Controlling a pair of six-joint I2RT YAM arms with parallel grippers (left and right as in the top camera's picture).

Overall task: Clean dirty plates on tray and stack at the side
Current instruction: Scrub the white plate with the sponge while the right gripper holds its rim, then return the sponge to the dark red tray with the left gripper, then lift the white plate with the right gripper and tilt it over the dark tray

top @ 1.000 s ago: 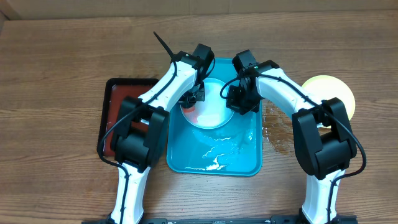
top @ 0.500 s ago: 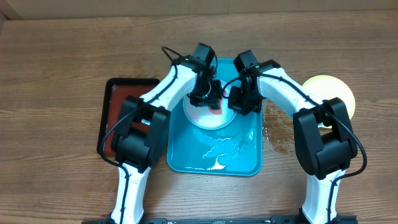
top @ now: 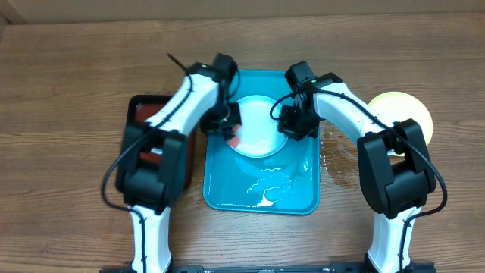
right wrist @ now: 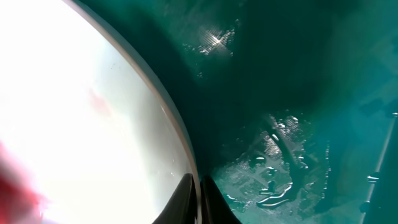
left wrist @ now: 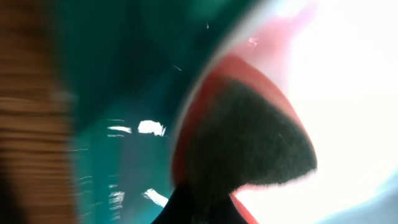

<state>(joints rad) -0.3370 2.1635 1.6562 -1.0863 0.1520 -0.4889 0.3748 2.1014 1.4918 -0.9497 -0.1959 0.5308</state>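
— What sort of place are we in?
— A robotics lab, we'd say. We see a left arm and a right arm, white and black, standing at the near edge of a wood-grain table.
— What else tells us so?
— Black cables loop off them, and a wet turquoise tray lies between them.
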